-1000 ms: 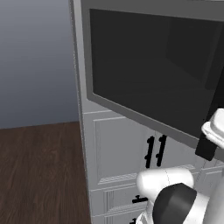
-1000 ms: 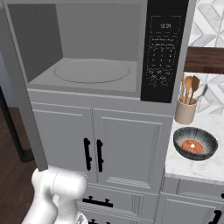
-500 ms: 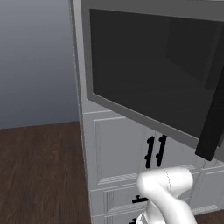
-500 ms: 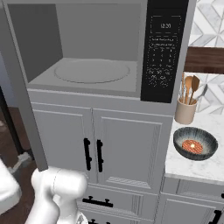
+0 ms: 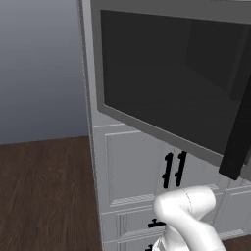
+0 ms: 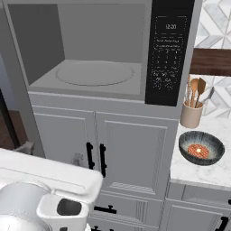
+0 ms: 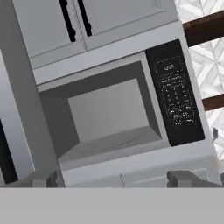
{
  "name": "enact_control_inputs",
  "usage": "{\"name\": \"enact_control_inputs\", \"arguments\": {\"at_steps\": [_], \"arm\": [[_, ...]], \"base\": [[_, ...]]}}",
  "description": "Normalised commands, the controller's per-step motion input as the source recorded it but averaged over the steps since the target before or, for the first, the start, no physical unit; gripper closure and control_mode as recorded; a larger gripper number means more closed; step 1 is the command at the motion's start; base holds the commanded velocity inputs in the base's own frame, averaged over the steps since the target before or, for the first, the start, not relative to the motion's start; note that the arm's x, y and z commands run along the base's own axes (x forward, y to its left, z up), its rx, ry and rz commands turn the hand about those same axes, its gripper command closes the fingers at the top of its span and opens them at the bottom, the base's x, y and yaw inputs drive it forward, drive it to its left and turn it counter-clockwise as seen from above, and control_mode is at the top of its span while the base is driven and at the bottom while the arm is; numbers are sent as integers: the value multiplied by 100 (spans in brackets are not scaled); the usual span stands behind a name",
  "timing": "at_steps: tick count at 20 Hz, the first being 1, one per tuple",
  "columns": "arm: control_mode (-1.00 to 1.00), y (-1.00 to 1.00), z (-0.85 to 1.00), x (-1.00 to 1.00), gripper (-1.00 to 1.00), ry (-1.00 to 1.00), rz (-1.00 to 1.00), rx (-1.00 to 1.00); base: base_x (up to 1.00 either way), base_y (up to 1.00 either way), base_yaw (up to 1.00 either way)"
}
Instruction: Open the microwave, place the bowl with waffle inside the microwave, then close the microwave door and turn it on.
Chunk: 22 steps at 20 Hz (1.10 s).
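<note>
The microwave stands open, its grey cavity and round turntable bare. The microwave door is swung wide to the left, dark glass facing out, with its black bar handle at the free edge. On the marble counter to the right sits the dark bowl with the waffle in it. My gripper hangs low in front of the white cabinet doors, left of the bowl and below the cavity, open and holding nothing. In the hand view its fingertips frame the open microwave.
A black control panel fills the microwave's right side. A beige utensil holder with wooden spoons stands behind the bowl. White cabinet doors with black handles lie below the cavity. Dark wood floor spreads out left of the cabinets.
The hand has left the door handle on the right of the left base view and dropped low in front of the cabinets. The door stays wide open; the bowl has not moved.
</note>
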Motion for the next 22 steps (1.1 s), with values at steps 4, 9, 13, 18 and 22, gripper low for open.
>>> {"name": "enact_control_inputs", "arguments": {"at_steps": [4, 9, 13, 18, 22], "arm": [[-100, -3, -6, 38, -100, 0, 63, 0], [-100, 19, 0, 46, -100, 0, 25, 0], [-100, 2, -9, 43, -100, -3, 1, 0], [-100, 0, -21, 40, -100, -10, 21, 0], [-100, 0, -19, 53, -100, -5, 47, 0]], "base": [[0, 0, 0], [0, 0, 0], [0, 0, 0], [0, 0, 0], [0, 0, 0]]}}
